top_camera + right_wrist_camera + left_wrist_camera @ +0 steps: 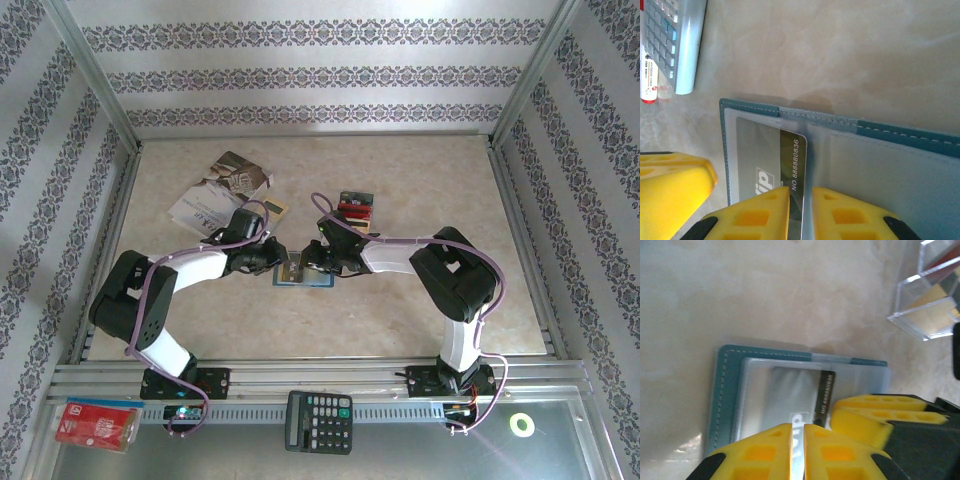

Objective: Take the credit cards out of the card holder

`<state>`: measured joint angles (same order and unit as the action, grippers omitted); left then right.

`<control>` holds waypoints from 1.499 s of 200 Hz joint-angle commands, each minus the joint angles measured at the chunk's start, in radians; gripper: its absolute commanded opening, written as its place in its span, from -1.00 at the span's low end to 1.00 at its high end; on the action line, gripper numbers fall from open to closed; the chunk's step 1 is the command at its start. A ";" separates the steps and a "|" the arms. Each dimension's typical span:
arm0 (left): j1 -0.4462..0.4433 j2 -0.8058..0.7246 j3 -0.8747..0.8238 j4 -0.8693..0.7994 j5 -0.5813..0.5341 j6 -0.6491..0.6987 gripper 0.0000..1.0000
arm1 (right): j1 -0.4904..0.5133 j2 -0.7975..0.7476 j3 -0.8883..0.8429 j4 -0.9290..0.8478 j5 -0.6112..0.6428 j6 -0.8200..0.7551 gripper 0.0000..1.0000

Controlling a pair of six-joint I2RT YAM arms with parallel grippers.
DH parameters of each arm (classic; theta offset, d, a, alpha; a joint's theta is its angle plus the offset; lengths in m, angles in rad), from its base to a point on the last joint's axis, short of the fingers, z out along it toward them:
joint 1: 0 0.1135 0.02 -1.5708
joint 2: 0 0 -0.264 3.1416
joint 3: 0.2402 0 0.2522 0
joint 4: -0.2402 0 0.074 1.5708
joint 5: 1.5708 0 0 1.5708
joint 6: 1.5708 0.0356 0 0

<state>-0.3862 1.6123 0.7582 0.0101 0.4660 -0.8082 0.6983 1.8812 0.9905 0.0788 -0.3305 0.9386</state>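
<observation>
The card holder [303, 276] lies open on the table's middle, blue with clear sleeves [725, 390] [750, 107]. A dark credit card [826, 390] [793, 160] marked "vip" sticks partly out of its left sleeve. My left gripper [275, 262] [798, 450] stands over that sleeve with only a thin slit between its yellow fingers. My right gripper [316, 258] [801, 212] straddles the card's free edge, its jaws a little apart and gripping nothing. Its yellow fingers [865, 415] sit close beside the left gripper.
A clear box [355, 208] [925, 310] holding cards stands just behind the wallet. A silver pocket calculator [675, 35] and booklets [215, 195] lie at the back left. On the front rail are a red packet [95, 424], a black calculator [318, 420] and a green ring [521, 424].
</observation>
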 commanded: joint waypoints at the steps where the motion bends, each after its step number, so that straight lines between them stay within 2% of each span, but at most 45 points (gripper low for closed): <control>1: -0.008 0.028 0.010 -0.013 -0.033 0.022 -0.73 | 0.011 0.031 0.011 -0.016 -0.032 0.006 -0.58; 107: -0.011 0.081 -0.037 0.005 -0.064 0.014 -0.72 | 0.005 0.060 0.037 0.019 -0.085 0.012 -0.64; 130: -0.013 0.081 -0.034 0.002 -0.064 0.020 -0.70 | -0.003 0.050 0.029 0.024 -0.072 0.014 -0.77; 146: -0.012 0.075 -0.033 -0.002 -0.071 0.027 -0.59 | -0.009 0.034 0.013 0.024 -0.052 0.017 -0.89; 160: -0.012 0.061 -0.038 -0.001 -0.087 0.030 -0.43 | -0.015 0.011 -0.008 0.027 -0.033 0.018 -0.96; 185: -0.010 0.034 -0.037 0.004 -0.101 0.033 -0.21 | -0.025 -0.042 -0.056 0.040 0.007 0.019 -0.99; 223: -0.004 -0.015 -0.016 0.016 -0.078 0.031 0.01 | -0.042 -0.122 -0.122 0.094 0.019 0.006 -1.00; 257: 0.016 -0.081 -0.049 0.101 -0.026 -0.021 0.22 | -0.055 -0.172 -0.160 0.148 -0.023 -0.012 -1.00; 300: 0.060 -0.114 -0.074 0.234 0.106 -0.105 0.40 | -0.069 -0.230 -0.189 0.229 -0.095 -0.061 -1.00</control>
<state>-0.3485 1.5200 0.6975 0.1356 0.4858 -0.8520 0.6430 1.6951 0.8131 0.2359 -0.3729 0.9279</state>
